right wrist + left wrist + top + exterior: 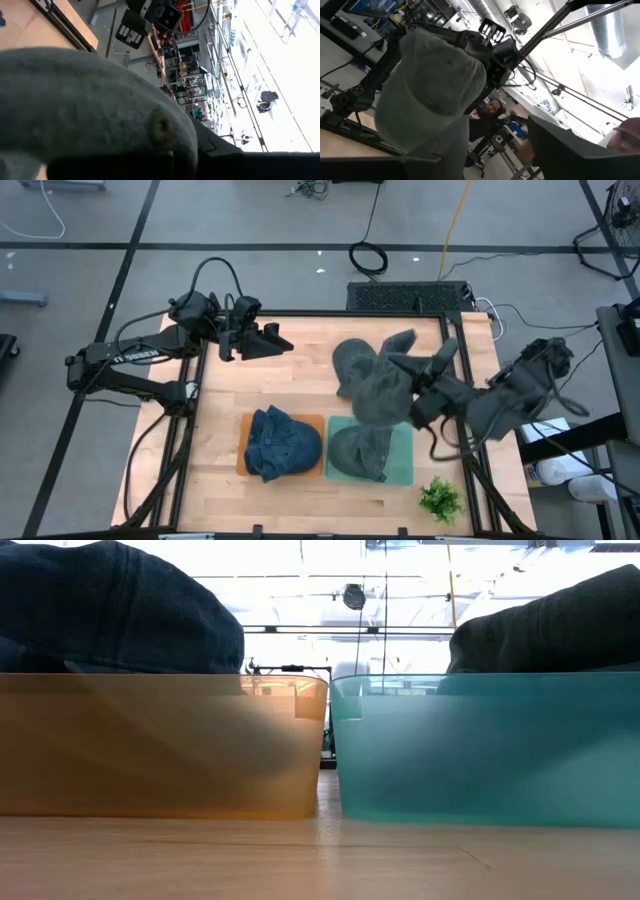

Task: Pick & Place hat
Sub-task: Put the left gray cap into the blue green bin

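Note:
A grey hat point(385, 395) hangs in the air from my right gripper point(408, 370), above the far rim of the teal bin point(405, 465); in the left wrist view this grey hat point(430, 95) shows its crown. Grey cloth point(350, 360) also lies on the table beside it. A second grey hat point(362, 450) sits in the teal bin, and a blue denim hat point(282, 442) fills the orange bin point(243, 450). My left gripper point(275, 340) is open, hovering near the table's far left, away from all hats. My right gripper is shut on the grey hat, reaching in from the table's right side. The fingers show against the hat, but which part they have cannot be told. The hat is lifted clear and hangs below the gripper point(492, 55).
In the low view the orange bin point(160, 740) and the teal bin point(490, 745) stand side by side with hats bulging over their rims. A small green plant point(440, 500) sits at the near right corner. Bare wood lies along the table's left side and near edge.

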{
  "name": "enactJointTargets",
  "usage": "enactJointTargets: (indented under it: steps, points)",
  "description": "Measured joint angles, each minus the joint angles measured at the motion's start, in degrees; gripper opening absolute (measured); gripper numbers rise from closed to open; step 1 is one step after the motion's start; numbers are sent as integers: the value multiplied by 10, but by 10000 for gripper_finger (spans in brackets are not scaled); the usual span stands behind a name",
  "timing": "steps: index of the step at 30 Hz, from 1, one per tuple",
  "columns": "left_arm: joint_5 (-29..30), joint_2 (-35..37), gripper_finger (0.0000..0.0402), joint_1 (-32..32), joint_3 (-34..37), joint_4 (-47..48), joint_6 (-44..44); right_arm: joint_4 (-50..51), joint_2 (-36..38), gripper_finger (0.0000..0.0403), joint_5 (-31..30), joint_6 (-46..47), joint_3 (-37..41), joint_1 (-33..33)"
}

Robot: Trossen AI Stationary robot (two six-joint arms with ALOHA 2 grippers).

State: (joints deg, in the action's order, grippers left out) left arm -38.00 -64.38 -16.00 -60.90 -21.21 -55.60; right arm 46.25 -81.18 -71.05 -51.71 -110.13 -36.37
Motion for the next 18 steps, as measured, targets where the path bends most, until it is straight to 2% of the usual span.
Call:
enactJointTargets:
  steps: [4, 10, 13, 18]
  points:
    - [0, 0, 227, 0, 0, 0, -4, 26, -24, 0, -12, 53, 0, -8]
    - [-2, 0, 236, 0, 0, 0, -16, 116, -60, 0, -12, 199, 3, -9]
    - [-12, 0, 234, 0, 0, -1, -16, 115, -68, 0, -10, 227, 29, -9]
    - [-15, 0, 226, 0, 0, -1, -18, 54, -66, 0, -12, 236, 115, -13]
